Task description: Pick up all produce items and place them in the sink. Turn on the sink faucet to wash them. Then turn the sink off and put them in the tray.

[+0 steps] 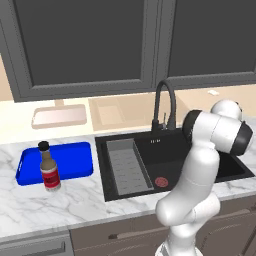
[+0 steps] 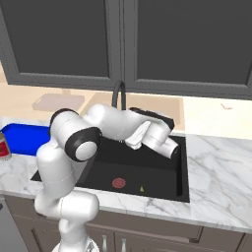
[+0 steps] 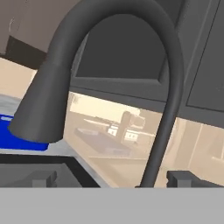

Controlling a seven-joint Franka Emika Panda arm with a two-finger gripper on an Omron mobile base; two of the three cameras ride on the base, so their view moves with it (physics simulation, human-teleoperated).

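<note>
The black gooseneck sink faucet [image 3: 168, 87] rises close in front of my gripper [image 3: 113, 181], its spout head [image 3: 41, 109] curving down to the left. My gripper is open and empty, and the faucet's stem stands just beyond the gap, nearer the right fingertip [image 3: 186, 178]. The black sink [image 2: 162, 184] holds a tiny yellow-green produce item [image 2: 141, 188] on its floor, right of the red drain [image 2: 118, 183]. My wrist [image 2: 147, 132] hovers over the basin's back part, beside the faucet [image 2: 118, 96]. The blue tray [image 1: 70, 160] lies on the counter left of the sink [image 1: 120, 200].
A brown red-labelled bottle [image 1: 49, 170] stands at the blue tray's front edge. A pale pink reflection of the blue tray [image 1: 59, 116] shows at the back left. A grey ribbed rack [image 1: 127, 167] fills the sink's left part. Dark cabinets [image 1: 90, 45] hang above the faucet [image 1: 166, 102].
</note>
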